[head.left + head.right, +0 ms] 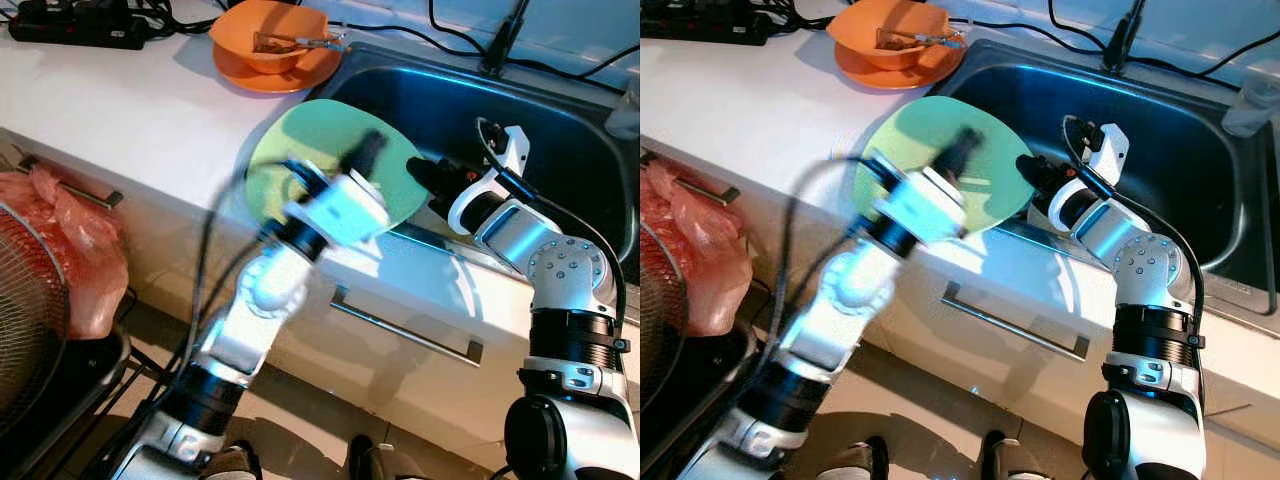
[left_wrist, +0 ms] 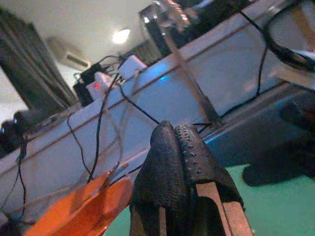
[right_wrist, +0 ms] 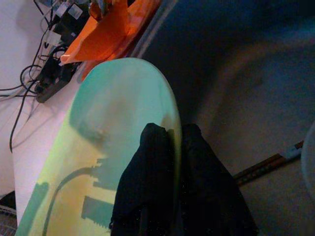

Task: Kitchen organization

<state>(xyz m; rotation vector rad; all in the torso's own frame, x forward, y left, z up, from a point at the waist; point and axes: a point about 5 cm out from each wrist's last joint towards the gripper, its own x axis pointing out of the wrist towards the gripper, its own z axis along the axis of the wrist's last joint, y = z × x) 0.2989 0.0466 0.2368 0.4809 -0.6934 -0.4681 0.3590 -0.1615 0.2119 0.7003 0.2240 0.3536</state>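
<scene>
Left eye view gives no readable brand, label or writing on anything. One white counter [image 1: 120, 110] runs across the scene, with one steel sink [image 1: 560, 130] set into it and two drawer handles [image 1: 405, 325] on the front below. One green plate [image 1: 330, 150] sits tilted over the near edge of the sink, between the counter and the basin. One orange bowl [image 1: 275, 30] rests on one orange plate [image 1: 290, 70] on the counter behind it, just beside the sink's corner, with a utensil lying in the bowl. One black power strip [image 1: 75, 25] lies at the far left of the counter, and one red plastic bag [image 1: 75, 250] hangs below beside a wire fan grille [image 1: 25, 310].

Right tool [image 3: 172, 147] is clenched on the green plate's rim at the sink side, one finger on each face of the plate. Left tool [image 2: 177, 147] has its two fingers pressed together with nothing between them, held well above the green plate's surface.
</scene>
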